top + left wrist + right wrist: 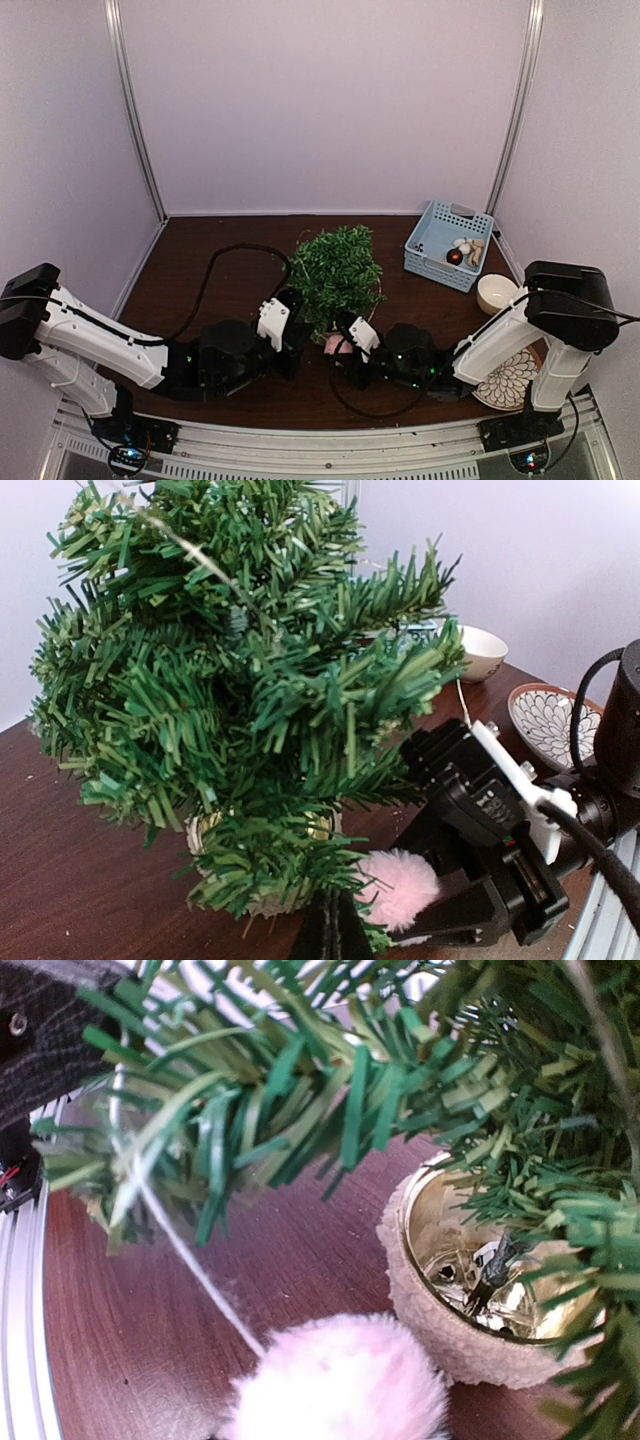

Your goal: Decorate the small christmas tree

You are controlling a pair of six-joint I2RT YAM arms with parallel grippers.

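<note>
The small christmas tree (336, 268) stands mid-table, with bushy green branches and a round tan pot (440, 1330) that is gold inside. My left gripper (303, 335) is at the tree's near-left side; in the left wrist view its fingers (331, 932) are pressed together at a low branch. My right gripper (340, 347) is partly open at a fluffy pink pompom (400, 888), low beside the pot. In the right wrist view the pompom (340, 1385) fills the bottom, and its white string (180, 1240) runs up toward a branch. The right fingers do not show there.
A blue basket (448, 243) holding a few small ornaments sits at the back right. A cream bowl (496, 292) and a flower-patterned plate (510, 385) lie near my right arm. A black cable (240, 250) loops across the table left of the tree.
</note>
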